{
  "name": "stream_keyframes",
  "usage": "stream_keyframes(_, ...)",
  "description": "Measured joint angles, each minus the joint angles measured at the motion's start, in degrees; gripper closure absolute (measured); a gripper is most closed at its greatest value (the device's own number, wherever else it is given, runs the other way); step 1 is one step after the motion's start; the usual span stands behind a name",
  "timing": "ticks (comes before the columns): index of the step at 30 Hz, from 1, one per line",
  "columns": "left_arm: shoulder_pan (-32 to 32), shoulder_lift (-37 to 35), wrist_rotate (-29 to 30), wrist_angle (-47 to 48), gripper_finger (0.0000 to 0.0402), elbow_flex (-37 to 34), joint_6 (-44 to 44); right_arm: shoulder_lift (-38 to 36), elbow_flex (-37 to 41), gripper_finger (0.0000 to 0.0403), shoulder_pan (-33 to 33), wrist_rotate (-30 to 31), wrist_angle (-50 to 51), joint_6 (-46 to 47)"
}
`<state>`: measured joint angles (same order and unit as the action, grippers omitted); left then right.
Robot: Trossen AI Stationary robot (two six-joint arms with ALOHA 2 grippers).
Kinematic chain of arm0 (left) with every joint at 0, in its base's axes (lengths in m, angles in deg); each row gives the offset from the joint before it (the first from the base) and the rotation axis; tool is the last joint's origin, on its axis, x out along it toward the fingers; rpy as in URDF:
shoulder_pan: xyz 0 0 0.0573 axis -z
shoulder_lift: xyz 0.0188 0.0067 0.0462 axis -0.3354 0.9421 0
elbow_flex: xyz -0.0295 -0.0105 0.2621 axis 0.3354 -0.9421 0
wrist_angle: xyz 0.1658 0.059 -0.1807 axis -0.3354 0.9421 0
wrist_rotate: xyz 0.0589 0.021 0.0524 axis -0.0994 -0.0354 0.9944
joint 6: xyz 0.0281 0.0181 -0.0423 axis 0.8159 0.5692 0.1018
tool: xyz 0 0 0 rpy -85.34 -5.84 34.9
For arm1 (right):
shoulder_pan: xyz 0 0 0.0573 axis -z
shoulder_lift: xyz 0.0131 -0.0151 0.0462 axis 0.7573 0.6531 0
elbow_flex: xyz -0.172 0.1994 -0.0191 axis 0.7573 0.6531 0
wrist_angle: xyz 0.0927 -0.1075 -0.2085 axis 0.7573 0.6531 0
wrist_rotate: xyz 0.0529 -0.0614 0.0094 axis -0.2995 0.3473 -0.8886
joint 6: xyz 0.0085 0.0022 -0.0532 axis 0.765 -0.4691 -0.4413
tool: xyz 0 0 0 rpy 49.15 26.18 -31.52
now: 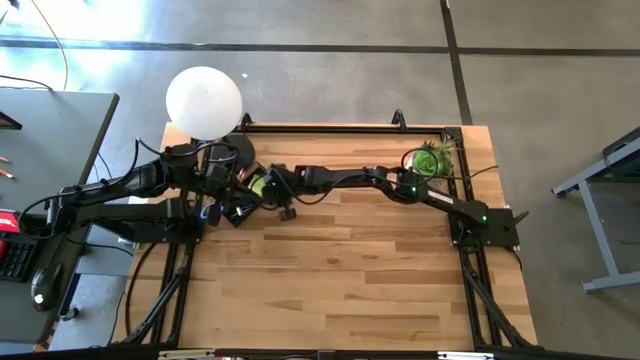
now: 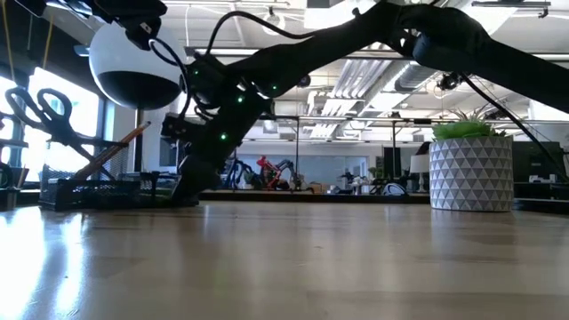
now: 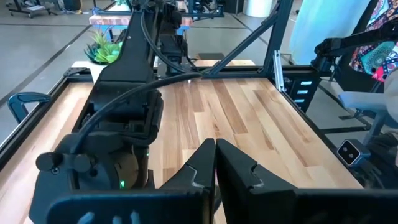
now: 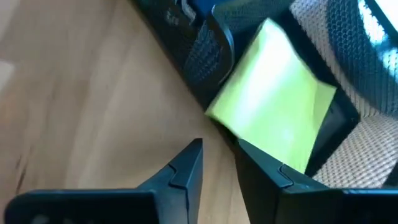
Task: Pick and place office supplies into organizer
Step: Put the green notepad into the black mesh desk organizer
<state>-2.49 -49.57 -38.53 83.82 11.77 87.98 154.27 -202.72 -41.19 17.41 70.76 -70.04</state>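
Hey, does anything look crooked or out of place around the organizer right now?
Yes. The yellow sticky-note pad sits tilted, one corner propped over the mesh organizer's rim rather than lying flat inside. The right tool is just beside it, fingers slightly apart. Nothing looks spilled or damaged.

Smooth pale wood table (image 1: 380, 270) (faintly glossy), black mesh organizer (image 4: 208, 53).
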Motion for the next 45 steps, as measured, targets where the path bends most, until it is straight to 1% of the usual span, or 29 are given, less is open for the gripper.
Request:
stream_keyframes(5, 0.0, 0.0, 0.0, 0.34, 0.0399, 0.0, -0.02, 0.0, 0.0, 0.0311, -0.13, -3.24, -2.99, -0.02)
stream_keyframes(12, 0.0, 0.0, 0.02, 0.96, 0.0399, 0.0, -0.02, 0.0, -0.07, 0.0313, -0.5, -3.67, -4.38, -0.02)
stream_keyframes(14, 0.0, -0.01, 0.03, 1.28, 0.0399, 0.0, -0.02, 0.0, -0.09, 0.0313, -0.48, -3.15, -3.9, -0.02)
stream_keyframes(18, 0.0, 0.0, 0.09, 1.55, 0.0399, 0.0, -0.02, 0.0, -0.09, 0.0313, -0.46, 0.41, -0.99, -0.6)
stream_keyframes(20, 0.0, 0.0, 0.11, 1.75, 0.0399, 0.0, -0.02, 0.0, -0.09, 0.0313, -0.42, 0.76, 0.51, -0.45)
stream_keyframes(24, 0.0, 0.0, 0.09, 1.75, 0.0399, 0.0, -0.02, 0.0, -0.09, 0.0313, -0.46, -2.63, 1.08, 0.47)
stream_keyframes(28, 0.0, 0.0, 0.09, 1.75, 0.0399, 0.0, -0.02, 0.0, -0.1, 0.0313, -0.48, -2.93, -2.31, 0.44)
stream_keyframes(37, -0.01, 0.0, 0.04, 1.73, 0.0399, 0.0, -0.04, 1.1, -0.16, 0.0313, -0.49, -8.67, -6.14, 0.3)
stream_keyframes(42, -0.01, 0.0, 0.02, 2.15, 0.0399, 0.0, -0.04, 1.46, -0.15, 0.0313, -0.63, -4.42, -4.42, -0.67)
stream_keyframes(45, -0.02, -0.02, 0.02, 2.43, 0.0399, 0.0, -0.04, 1.44, -0.15, 0.0313, -0.61, -3.43, -4.01, -0.56)
